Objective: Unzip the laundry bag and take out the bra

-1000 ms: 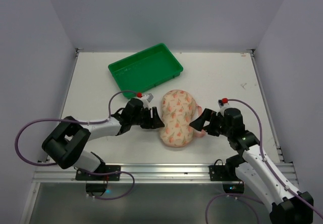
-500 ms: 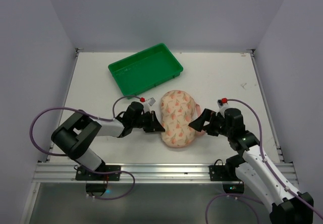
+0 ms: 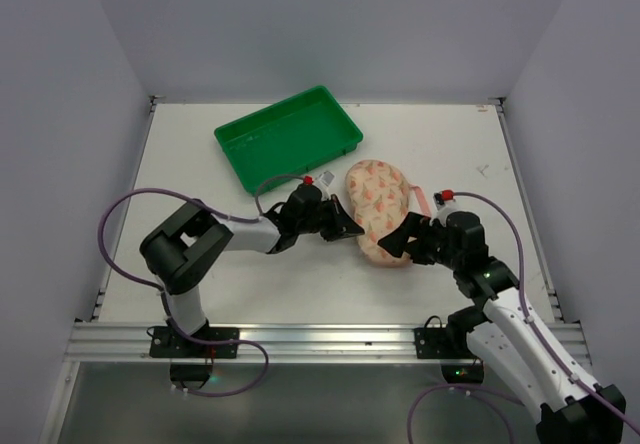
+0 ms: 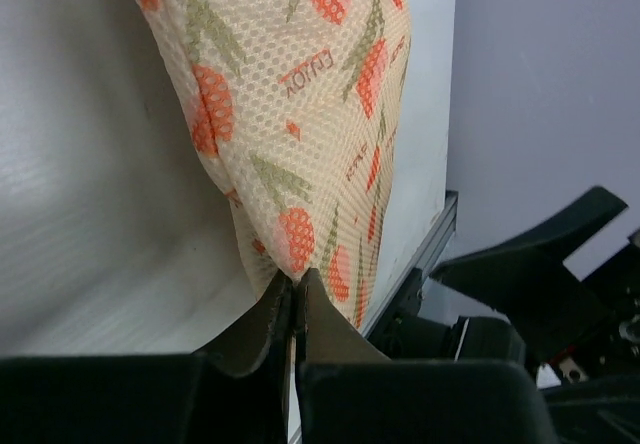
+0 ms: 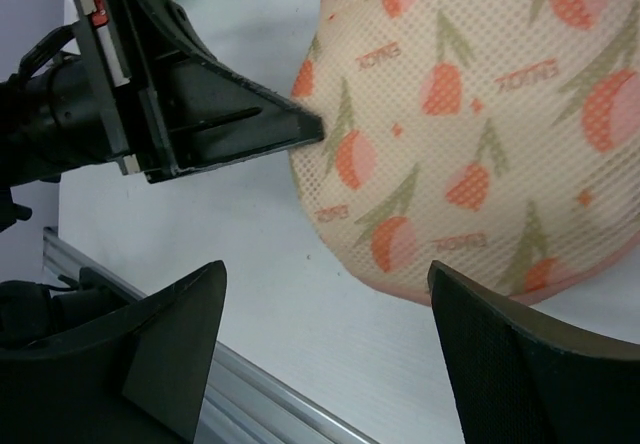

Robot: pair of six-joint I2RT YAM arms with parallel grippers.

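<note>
Grey walls (image 3: 330, 24) closed in a white table (image 3: 200, 174). There was one green tray (image 3: 270, 144) at the back left, one bag (image 3: 380, 209) just right of the middle, and two arms, one on each side of the bag.

The left gripper (image 3: 347, 230) reached in from the left. Its jaws were pressed together, pinching the bag's left edge; the left wrist view showed the fabric running down into the closed fingertips (image 4: 272, 309).

The bag lay zipped shut near the tray's right corner but apart from it. It was cream mesh with orange-pink tulips on green stems and small printed words, and a pink strip showed at its right edge.

The right gripper (image 3: 402, 245) sat at the bag's near end, jaws spread wide and gripping nothing, its fingers (image 5: 180, 334) apart from the fabric.
</note>
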